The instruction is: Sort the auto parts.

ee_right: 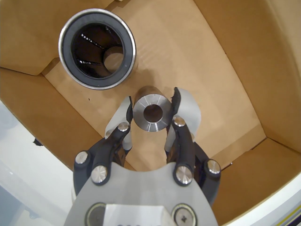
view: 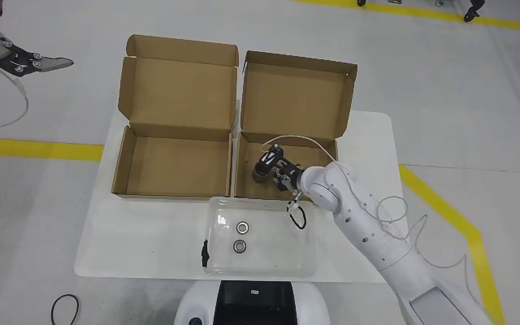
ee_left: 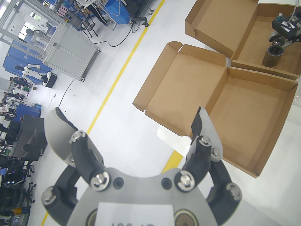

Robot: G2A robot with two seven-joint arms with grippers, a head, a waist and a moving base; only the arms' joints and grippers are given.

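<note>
My right gripper hangs inside the right cardboard box, shut on a small steel bushing held upright with its bore facing the camera. Right beside it a larger dark cylindrical bearing stands on the box floor. In the top view that gripper is at the box's front left, next to the large bearing. The left wrist view shows the same bearing in the farther box. My left gripper is open and empty, out over the floor left of the table.
The left cardboard box stands open with nothing in it. A clear plastic bin at the table's front holds two small round bearings. Both box lids stand up at the back. The white table has bare room at front left.
</note>
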